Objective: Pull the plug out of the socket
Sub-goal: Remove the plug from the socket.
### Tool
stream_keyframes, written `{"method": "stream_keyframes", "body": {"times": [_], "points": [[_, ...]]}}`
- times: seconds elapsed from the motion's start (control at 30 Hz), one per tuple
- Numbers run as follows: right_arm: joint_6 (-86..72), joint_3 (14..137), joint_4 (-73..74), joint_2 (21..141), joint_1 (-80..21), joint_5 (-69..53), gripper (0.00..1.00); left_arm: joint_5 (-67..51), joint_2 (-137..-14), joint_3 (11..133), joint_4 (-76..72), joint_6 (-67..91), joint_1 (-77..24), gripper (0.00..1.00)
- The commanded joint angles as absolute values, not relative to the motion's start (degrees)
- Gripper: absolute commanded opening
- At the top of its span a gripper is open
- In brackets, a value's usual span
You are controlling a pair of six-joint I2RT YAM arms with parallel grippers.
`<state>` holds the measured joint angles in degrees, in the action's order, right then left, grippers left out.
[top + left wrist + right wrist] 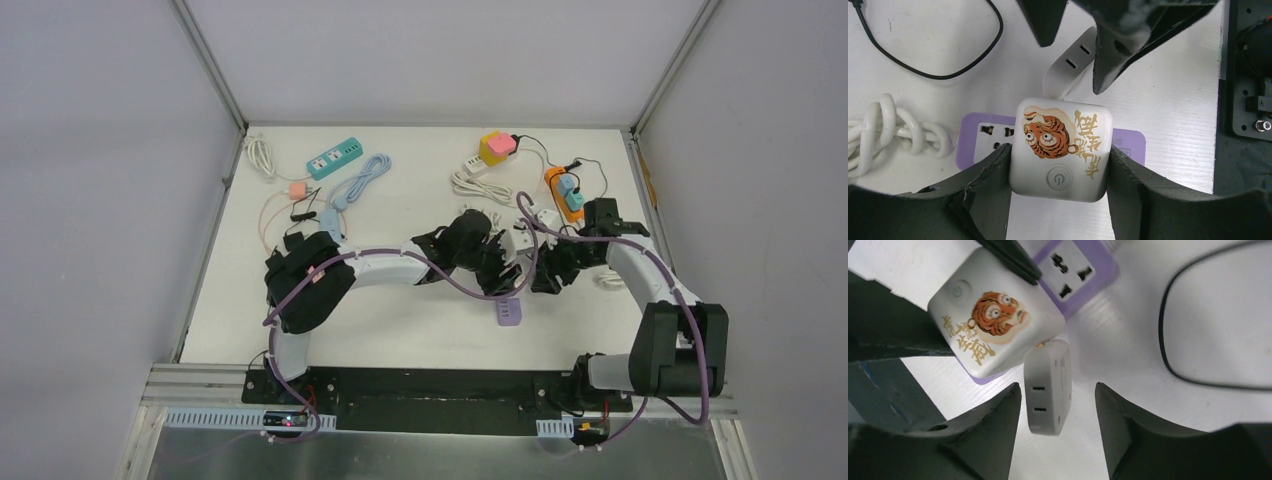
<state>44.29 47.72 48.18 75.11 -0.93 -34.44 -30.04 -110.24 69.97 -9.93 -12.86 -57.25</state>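
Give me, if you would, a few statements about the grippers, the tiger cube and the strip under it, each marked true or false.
1. The left gripper is closed on the tiger cube. True.
2. The cube sits on a green power strip. False: the power strip is purple.
3. The right gripper is open around the small white plug. True.
4. The black cable lies across the cube. False: it lies on the table, clear of the cube.
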Motion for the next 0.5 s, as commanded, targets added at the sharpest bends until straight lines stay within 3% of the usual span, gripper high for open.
{"method": "stream_keyframes", "body": {"times": [0.0, 0.23, 0.47], "points": [[64.8, 51.9, 51.8, 79.6, -0.4, -46.0, 0.57, -33.2, -109.6, 69.8, -4.0, -14.2, -56.2, 0.07], [76.0, 51.0, 53.7, 82.2, -0.1, -48.2, 0.47, -32.9, -108.6, 68.0, -4.5, -13.5, -55.6, 0.06], [74.1, 50.4, 50.3, 82.4, -0.2, -45.9, 0.14, -31.5, -108.3, 66.8, -4.5, -13.2, -55.5, 0.0]]}}
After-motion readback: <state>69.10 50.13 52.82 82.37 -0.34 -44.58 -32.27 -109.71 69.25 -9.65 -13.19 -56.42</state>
